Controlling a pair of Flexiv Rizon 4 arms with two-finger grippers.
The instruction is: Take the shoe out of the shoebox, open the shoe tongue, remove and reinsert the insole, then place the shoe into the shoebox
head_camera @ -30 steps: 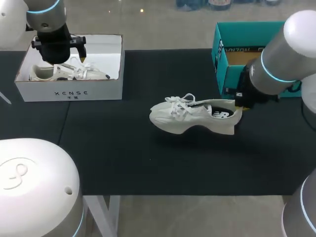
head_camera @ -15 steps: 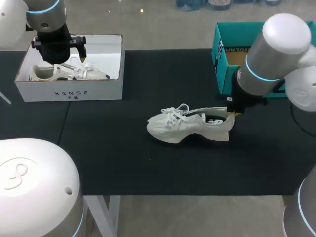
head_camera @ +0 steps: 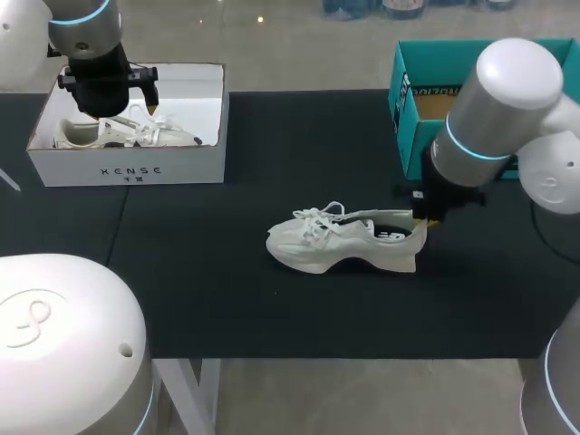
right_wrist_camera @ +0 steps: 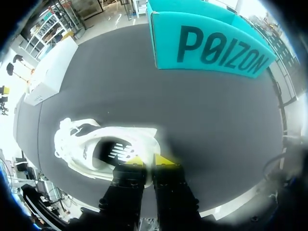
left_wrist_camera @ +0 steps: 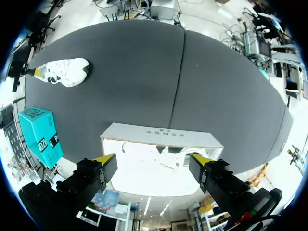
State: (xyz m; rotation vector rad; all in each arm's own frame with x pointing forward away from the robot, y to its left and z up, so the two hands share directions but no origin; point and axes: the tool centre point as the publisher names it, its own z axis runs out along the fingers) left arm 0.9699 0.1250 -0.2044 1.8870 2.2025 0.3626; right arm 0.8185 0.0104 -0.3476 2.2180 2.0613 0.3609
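Shoe (head_camera: 337,245) sits upright, its heel collar clamped inside the right pincer (right_wrist_camera: 149,160).

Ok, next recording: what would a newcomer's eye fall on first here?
The white shoe lying in the middle of the black table, its heel pinched by the right gripper. Next, the teal box at the far right edge, and the white shoebox at far left, holding another shoe, with the left gripper open above it.
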